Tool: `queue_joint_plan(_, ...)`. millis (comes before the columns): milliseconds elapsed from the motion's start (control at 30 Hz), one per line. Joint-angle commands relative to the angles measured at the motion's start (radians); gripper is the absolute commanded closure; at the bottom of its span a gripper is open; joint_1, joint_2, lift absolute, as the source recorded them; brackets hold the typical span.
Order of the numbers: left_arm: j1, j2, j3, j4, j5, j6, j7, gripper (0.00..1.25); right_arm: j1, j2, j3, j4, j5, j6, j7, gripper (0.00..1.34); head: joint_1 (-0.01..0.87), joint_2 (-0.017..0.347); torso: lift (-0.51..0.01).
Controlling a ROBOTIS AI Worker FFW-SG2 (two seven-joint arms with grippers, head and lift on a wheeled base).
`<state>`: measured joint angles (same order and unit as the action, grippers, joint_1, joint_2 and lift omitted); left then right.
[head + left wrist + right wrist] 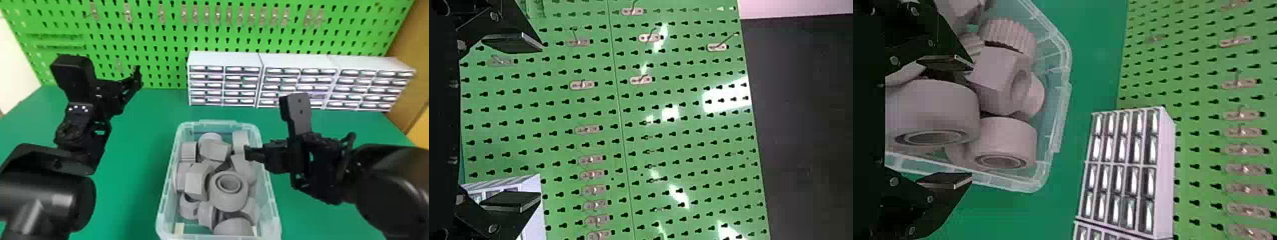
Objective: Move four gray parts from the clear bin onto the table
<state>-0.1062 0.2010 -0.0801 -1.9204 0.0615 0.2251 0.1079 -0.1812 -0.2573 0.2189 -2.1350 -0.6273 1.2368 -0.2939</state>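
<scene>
The clear bin [275, 209] stands on the green table, filled with several gray parts, among them a round ring-shaped part [228, 191] on top. My right gripper [250, 153] is over the bin's right rim, beside the upright gray part [240, 140] at the far right corner. In the right wrist view, my right gripper [964, 122] is open, with a gray roller [938, 110] lying beyond the space between its fingers. My left gripper [138, 78] is held up left of the bin, near the pegboard; in the left wrist view the left gripper [526, 122] stands open and holds nothing.
White drawer cabinets [225, 79] line the back of the green table [137, 153], behind the bin. A green pegboard [153, 41] with metal hooks rises behind them. Table surface extends on both sides of the bin, partly under the arms.
</scene>
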Motion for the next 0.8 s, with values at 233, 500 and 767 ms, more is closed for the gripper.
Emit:
queue_joint_plan(233, -0.006, 0.000, -0.003, -0.003, 0.001, 0.023, -0.017, 0.22, -0.035, -0.022, -0.043, -0.023, -0.448, 0.150, -0.392, 0.47, 0.678, 0.034, -0.050)
queue_joint_plan(500, -0.012, 0.000, -0.006, -0.003, 0.001, 0.028, -0.025, 0.22, -0.052, -0.028, -0.043, 0.049, -0.627, 0.179, -0.484, 0.47, 0.678, 0.034, -0.050)
queue_joint_plan(767, -0.012, 0.000, -0.006, -0.003, 0.004, 0.030, -0.027, 0.22, -0.058, -0.034, -0.039, 0.089, -0.712, 0.182, -0.533, 0.47, 0.678, 0.034, -0.050)
